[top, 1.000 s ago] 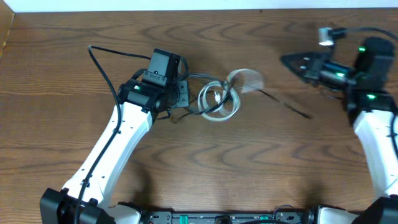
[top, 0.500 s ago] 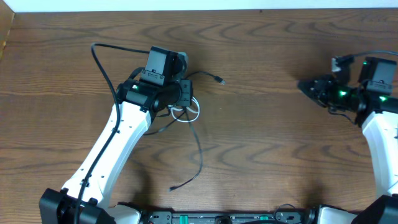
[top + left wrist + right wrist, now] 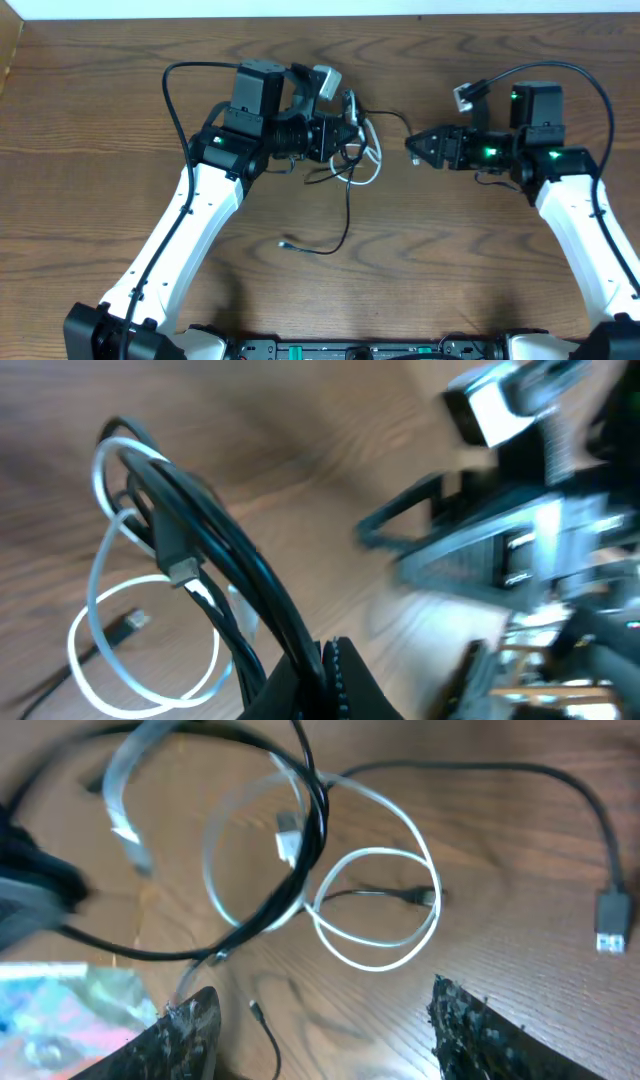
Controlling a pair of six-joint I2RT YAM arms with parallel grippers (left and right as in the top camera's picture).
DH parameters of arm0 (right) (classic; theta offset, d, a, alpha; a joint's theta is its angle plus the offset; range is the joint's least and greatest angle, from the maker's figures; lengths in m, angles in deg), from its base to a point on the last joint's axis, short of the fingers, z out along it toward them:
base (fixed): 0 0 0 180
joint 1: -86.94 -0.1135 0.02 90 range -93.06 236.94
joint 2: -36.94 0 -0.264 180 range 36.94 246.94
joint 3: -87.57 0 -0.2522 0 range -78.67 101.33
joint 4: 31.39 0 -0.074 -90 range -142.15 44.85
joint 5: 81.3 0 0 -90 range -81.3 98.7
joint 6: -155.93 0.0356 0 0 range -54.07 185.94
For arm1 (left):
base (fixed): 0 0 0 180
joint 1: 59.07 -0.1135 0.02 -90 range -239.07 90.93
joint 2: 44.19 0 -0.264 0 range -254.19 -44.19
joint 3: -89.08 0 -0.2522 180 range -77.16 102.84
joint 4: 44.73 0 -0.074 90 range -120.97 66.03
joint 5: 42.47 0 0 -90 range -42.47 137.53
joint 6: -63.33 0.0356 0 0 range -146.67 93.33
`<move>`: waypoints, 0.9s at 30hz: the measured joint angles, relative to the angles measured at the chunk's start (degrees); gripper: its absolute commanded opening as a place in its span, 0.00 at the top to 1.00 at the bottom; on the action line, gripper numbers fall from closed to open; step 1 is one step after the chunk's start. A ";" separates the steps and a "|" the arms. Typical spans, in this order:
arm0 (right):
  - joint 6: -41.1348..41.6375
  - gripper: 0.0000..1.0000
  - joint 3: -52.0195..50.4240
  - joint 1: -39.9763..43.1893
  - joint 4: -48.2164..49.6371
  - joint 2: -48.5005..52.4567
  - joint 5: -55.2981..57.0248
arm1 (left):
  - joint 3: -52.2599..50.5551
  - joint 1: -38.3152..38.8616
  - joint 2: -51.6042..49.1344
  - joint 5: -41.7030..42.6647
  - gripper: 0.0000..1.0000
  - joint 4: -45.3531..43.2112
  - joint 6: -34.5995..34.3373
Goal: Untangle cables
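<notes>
The black cable (image 3: 346, 215) and the white cable (image 3: 373, 158) are tangled in a bunch hanging from my left gripper (image 3: 338, 135), above the table's far middle. In the left wrist view my left gripper (image 3: 325, 652) is shut on the black cable (image 3: 215, 545), and the white cable (image 3: 95, 610) loops beside it. One black end trails down to a plug (image 3: 287, 243) on the table. My right gripper (image 3: 412, 148) is just right of the bunch. In its own view my right gripper (image 3: 320, 1002) is open with nothing between its fingers, and the white loops (image 3: 385, 915) and black cable (image 3: 305, 870) lie ahead of it.
A black USB plug (image 3: 609, 919) on a black lead lies at the right of the right wrist view. The wooden table (image 3: 450, 260) runs to a pale back edge (image 3: 320, 8). Thick black arm wires (image 3: 175, 95) arc beside each arm.
My right gripper has come left from the far right to the bunch and has opened. My left gripper has lifted and shifted right with the cables. The black cable's end has shifted over the table.
</notes>
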State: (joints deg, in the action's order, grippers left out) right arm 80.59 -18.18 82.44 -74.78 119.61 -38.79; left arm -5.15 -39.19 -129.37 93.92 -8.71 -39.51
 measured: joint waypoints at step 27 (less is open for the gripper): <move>-24.98 0.99 0.00 -9.88 8.55 9.49 -1.53 | 0.00 0.00 0.00 9.20 0.93 -20.61 -43.21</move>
State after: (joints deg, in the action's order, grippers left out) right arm 55.61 -18.18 72.57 -66.23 129.10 -40.32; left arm -5.15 -39.19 -129.37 103.12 -29.32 -82.72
